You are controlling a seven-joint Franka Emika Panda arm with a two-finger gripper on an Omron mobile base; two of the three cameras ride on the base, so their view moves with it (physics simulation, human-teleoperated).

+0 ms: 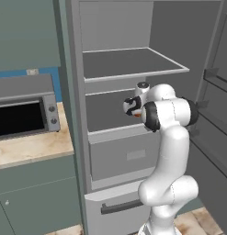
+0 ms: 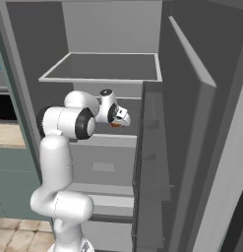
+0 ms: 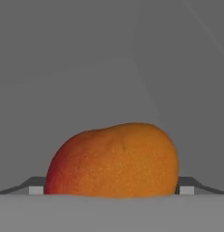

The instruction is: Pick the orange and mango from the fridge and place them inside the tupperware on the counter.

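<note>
Mango (image 3: 114, 161) seen close in hand view: rounded lump, finely dimpled skin, red at one side grading to orange-yellow; held between the two fingertips (image 3: 36, 190), jaws closed against its sides; gripper (image 2: 119, 120) positioned inside the open fridge (image 1: 133, 62) at the middle shelf; shelves flat, pale grey.

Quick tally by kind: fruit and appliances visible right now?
Fruit: 1, the mango
Fridges: 1, the fridge
Microwaves: 1, the microwave
Total: 3
</note>
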